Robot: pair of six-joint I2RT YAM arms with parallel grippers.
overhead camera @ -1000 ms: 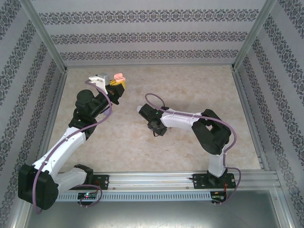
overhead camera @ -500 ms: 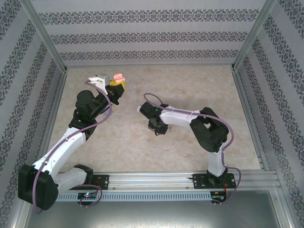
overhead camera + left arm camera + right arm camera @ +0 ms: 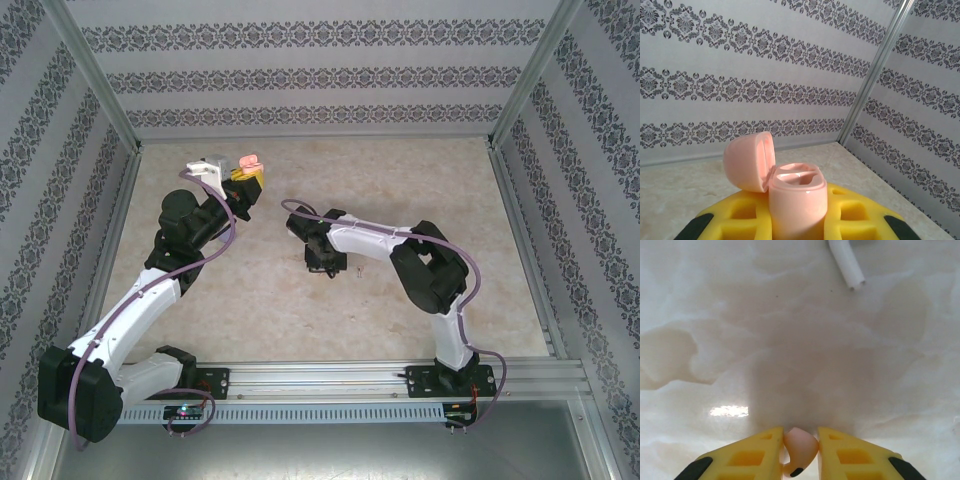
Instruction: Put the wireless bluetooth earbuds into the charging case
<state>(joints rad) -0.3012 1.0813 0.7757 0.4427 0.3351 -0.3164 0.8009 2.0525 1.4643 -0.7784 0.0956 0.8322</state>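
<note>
My left gripper (image 3: 248, 177) is raised at the back left, shut on the pink charging case (image 3: 797, 200), which stands upright between the yellow fingers (image 3: 740, 215). The case's lid (image 3: 747, 160) is hinged open to the left and both wells are bare. From above, the case (image 3: 250, 160) shows as a pink spot. My right gripper (image 3: 325, 262) is low over the middle of the table, shut on a pinkish earbud (image 3: 801, 442), and its jaws (image 3: 800, 450) pinch the bud's rounded head. Farther out on the table lies a white earbud stem (image 3: 846, 262).
The marble-look tabletop (image 3: 400, 190) is walled by patterned panels with metal posts (image 3: 875, 75). A tiny pale object (image 3: 358, 271) lies just right of the right gripper. Both arm bases sit on the rail (image 3: 330, 380) at the near edge.
The right arm has swung left and slightly back, toward the left gripper, and its jaws have closed on the pinkish earbud. The left arm and case have not moved.
</note>
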